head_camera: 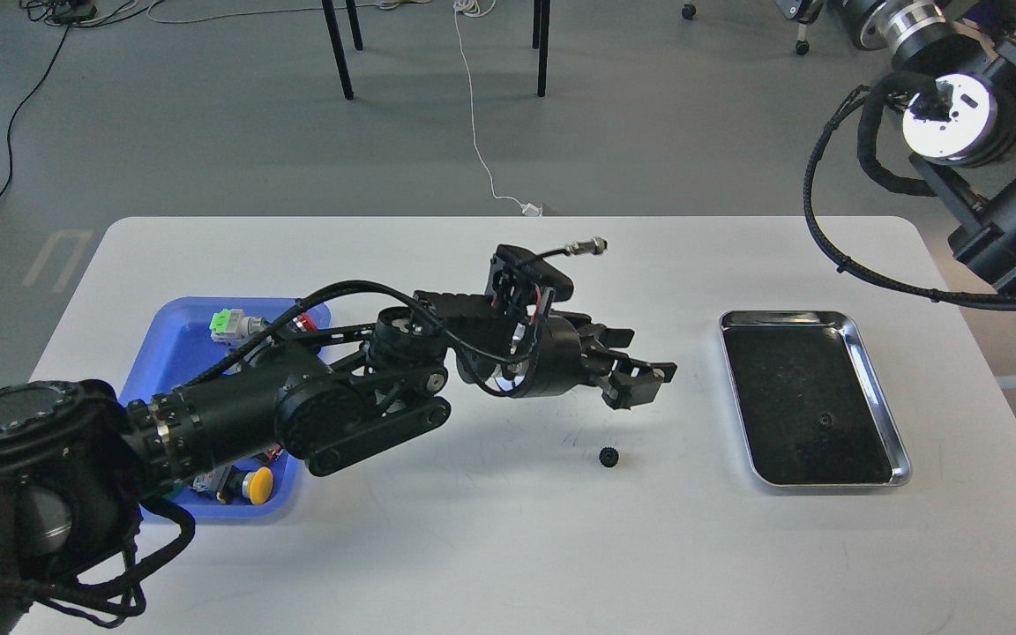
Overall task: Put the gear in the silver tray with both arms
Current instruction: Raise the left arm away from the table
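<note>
At about nine o'clock on the white bench (508, 547) sits a blue plastic tray (175, 353), holding small parts: a green-and-grey connector (230, 324) at its far end and a yellow push-button (255, 484) at its near end. The left arm (296, 406) crosses over this tray from the lower left and reaches toward the bench's middle. Its left tool (640, 366) hangs above the surface with its two fingers spread apart, released and grasping nothing. Just below it, toward six o'clock from the fingers, a small black gear (608, 456) lies on the bench by itself, apart from the tool. Toward three o'clock rests the silver tray (878, 388), well apart from that gear; a small dark round piece (823, 422) lies on its dark floor, too small to identify. The right arm (1002, 159) enters at the upper right, its tool out of view.
</note>
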`<state>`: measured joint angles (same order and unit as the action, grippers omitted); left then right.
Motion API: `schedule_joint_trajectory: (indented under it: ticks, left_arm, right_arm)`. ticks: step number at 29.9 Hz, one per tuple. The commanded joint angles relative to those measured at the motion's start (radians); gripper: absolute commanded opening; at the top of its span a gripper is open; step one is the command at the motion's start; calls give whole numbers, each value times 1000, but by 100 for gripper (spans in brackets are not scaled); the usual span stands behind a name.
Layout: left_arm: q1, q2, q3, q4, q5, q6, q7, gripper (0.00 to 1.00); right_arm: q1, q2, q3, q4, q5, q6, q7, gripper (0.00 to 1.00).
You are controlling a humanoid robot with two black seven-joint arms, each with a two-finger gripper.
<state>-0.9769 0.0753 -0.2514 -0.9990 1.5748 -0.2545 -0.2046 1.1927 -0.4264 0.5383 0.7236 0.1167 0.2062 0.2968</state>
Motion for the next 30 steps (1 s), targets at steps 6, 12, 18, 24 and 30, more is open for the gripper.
schedule_joint_trajectory:
  ticks: [6, 12, 18, 24, 30]
  left_arm:
    - [-22, 190, -170, 10, -939, -8, 5, 96]
    - [0, 288, -284, 98, -1375, -14, 4, 97]
    - [90, 359, -440, 177, -1670, -101, 5, 97]
    - [202, 435, -581, 178, -1724, -109, 1, 97]
    - [325, 486, -658, 178, -1724, -144, -4, 98]
  right_arm:
    - [19, -146, -49, 131, -31, 39, 2, 98]
    - [120, -153, -185, 152, -175, 77, 7, 98]
    - [280, -28, -476, 137, -304, 88, 13, 98]
    - [389, 106, -749, 135, -506, 91, 45, 98]
    - [537, 244, -1098, 137, -807, 93, 122, 98]
